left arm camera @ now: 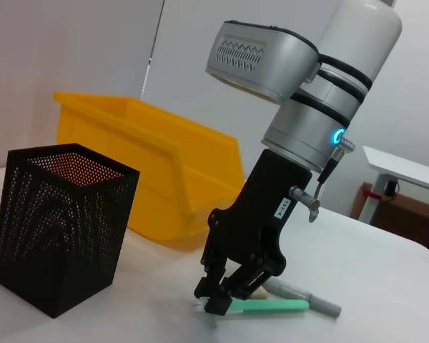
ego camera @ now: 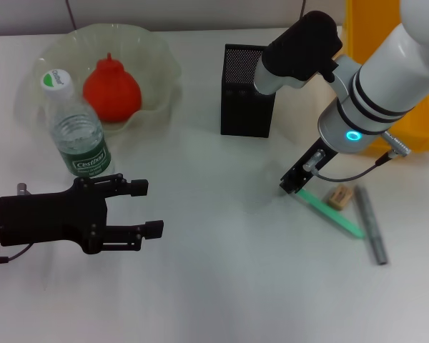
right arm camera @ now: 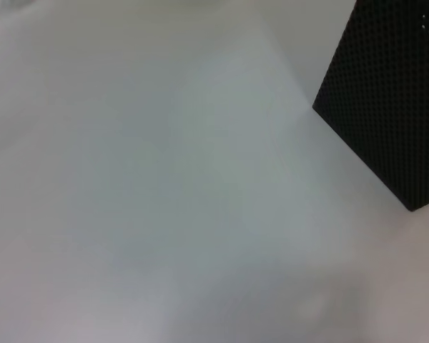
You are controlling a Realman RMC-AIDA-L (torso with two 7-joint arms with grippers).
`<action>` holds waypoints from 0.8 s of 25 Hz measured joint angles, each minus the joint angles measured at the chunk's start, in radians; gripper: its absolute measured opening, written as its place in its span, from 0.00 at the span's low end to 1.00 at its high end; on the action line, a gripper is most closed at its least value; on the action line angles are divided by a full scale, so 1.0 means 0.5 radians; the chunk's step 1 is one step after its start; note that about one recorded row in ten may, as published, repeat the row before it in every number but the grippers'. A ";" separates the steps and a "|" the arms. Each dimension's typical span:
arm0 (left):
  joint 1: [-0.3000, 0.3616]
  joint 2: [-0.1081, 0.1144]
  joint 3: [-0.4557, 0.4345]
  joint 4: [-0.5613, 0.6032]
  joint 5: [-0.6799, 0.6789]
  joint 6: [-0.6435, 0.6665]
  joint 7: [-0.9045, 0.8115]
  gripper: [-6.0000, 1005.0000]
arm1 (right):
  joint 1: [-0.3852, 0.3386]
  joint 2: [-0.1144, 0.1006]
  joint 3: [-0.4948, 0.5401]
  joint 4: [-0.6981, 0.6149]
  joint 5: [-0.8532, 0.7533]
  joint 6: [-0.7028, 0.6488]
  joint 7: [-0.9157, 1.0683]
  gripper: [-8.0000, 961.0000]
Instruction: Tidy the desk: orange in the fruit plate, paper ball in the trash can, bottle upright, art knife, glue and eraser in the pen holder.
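My right gripper [ego camera: 293,183] is down at the table, closing on the far end of the green art knife [ego camera: 334,214], which lies flat. In the left wrist view the right gripper [left arm camera: 214,300] is closing on the tip of the art knife [left arm camera: 272,306]. The tan eraser [ego camera: 338,196] and the grey stick of glue [ego camera: 370,224] lie just beside it. Behind stands the black mesh pen holder [ego camera: 247,89]. The orange [ego camera: 111,89] rests in the fruit plate [ego camera: 161,57], and the bottle [ego camera: 77,134] stands upright before it. My left gripper [ego camera: 149,209] hovers open near the bottle. The paper ball is out of view.
The yellow trash can [ego camera: 366,36] stands at the back right, behind my right arm, also seen as the trash can [left arm camera: 150,157] past the pen holder [left arm camera: 57,221]. The right wrist view shows only bare table and a corner of the pen holder [right arm camera: 393,100].
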 joint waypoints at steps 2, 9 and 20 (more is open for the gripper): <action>0.002 0.000 0.000 0.000 0.000 -0.001 0.002 0.84 | -0.004 0.000 0.000 -0.006 0.009 0.001 0.000 0.23; 0.012 0.001 0.000 0.000 0.000 -0.004 0.009 0.84 | -0.018 -0.001 0.010 -0.039 0.054 0.005 -0.020 0.16; 0.024 0.002 -0.003 0.000 0.000 -0.005 0.018 0.84 | -0.318 -0.017 0.647 -0.457 0.666 -0.027 -0.466 0.17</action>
